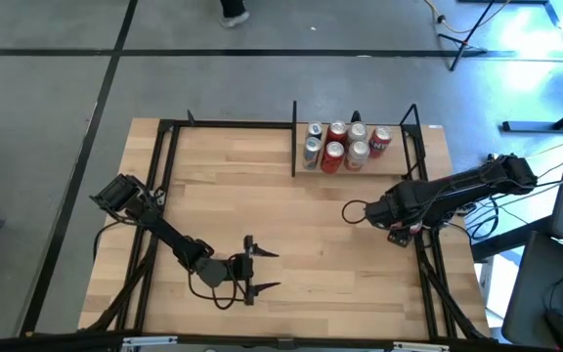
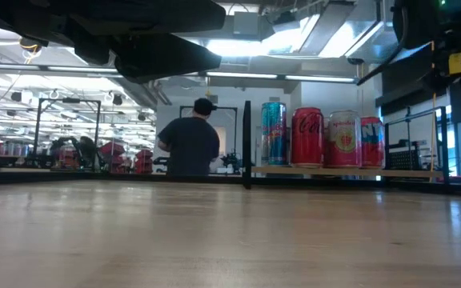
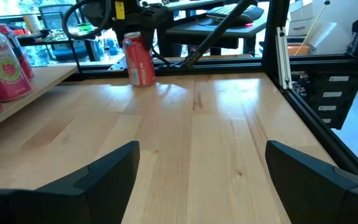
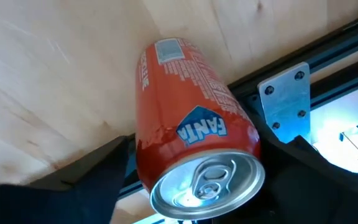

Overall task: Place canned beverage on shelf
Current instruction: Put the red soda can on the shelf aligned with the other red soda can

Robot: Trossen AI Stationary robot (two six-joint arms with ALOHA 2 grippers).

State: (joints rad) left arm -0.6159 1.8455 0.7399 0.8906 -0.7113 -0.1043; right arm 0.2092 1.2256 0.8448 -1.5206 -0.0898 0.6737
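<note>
An orange-red Fanta can (image 4: 191, 130) is between my right gripper's fingers near the table's right edge; it also shows in the left wrist view (image 3: 139, 59). The shelf (image 2: 342, 170), a light plank between black upright bars at the far right, carries several upright cans (image 1: 345, 145). My left gripper (image 1: 265, 270) is open and empty over the near middle of the table, its fingers (image 3: 104, 174) pointing toward the right side. My right gripper is closing on the can's side wall near its top rim (image 4: 143, 163) between its two fingers, one on each side. The fingers come from above, pointing down. The can stands about upright below the gripper; whether its base (image 3: 143, 82) touches the table I cannot tell.
The black frame rail with a metal bracket (image 4: 284, 106) runs close beside the Fanta can. A black upright bar (image 2: 246, 144) bounds the shelf's left end. Bare wooden tabletop (image 1: 291, 215) lies between the grippers and the shelf. A person (image 2: 190, 140) stands in the room beyond.
</note>
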